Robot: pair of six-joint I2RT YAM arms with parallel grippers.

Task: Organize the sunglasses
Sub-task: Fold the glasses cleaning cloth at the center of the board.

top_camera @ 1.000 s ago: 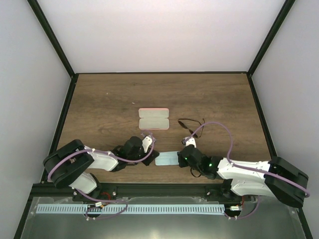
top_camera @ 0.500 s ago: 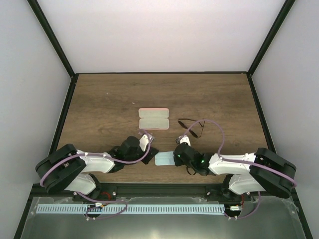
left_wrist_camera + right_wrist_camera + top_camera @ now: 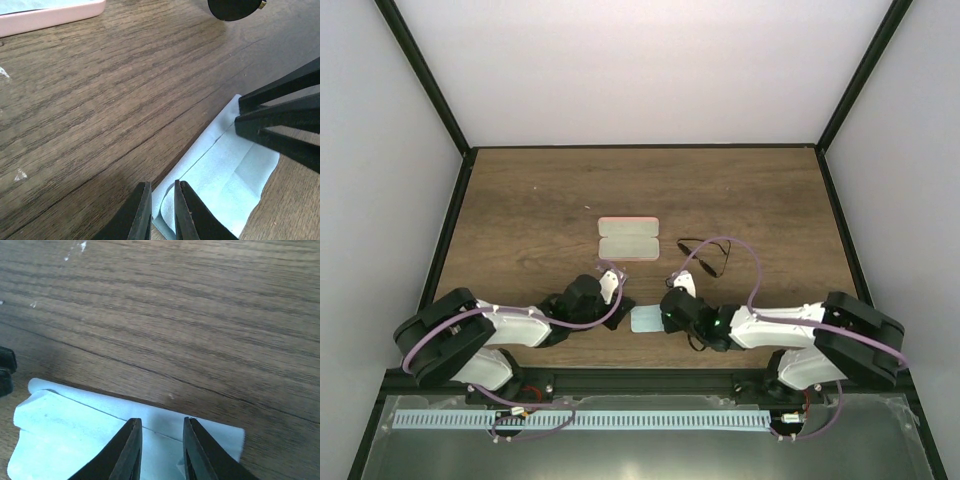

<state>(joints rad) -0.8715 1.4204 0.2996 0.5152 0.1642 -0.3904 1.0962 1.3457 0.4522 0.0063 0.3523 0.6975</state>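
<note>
The sunglasses lie on the table right of centre, with thin dark frame and dark lenses; one lens shows in the left wrist view. The light blue cloth lies folded near the front edge, between my two grippers. My left gripper is at the cloth's left end; in its wrist view the jaws stand narrowly apart with a raised fold of cloth between them. My right gripper is open and low over the cloth's right end, its jaws straddling the cloth's edge.
The pink case lies open at the table's middle, left of the sunglasses; its edge shows in the left wrist view. The right gripper's black fingers rest on the cloth's far end. A purple cable loops over the sunglasses.
My right gripper has moved left onto the cloth's right end, covering more of it. My left gripper has shifted slightly and stays at the cloth's left end.
</note>
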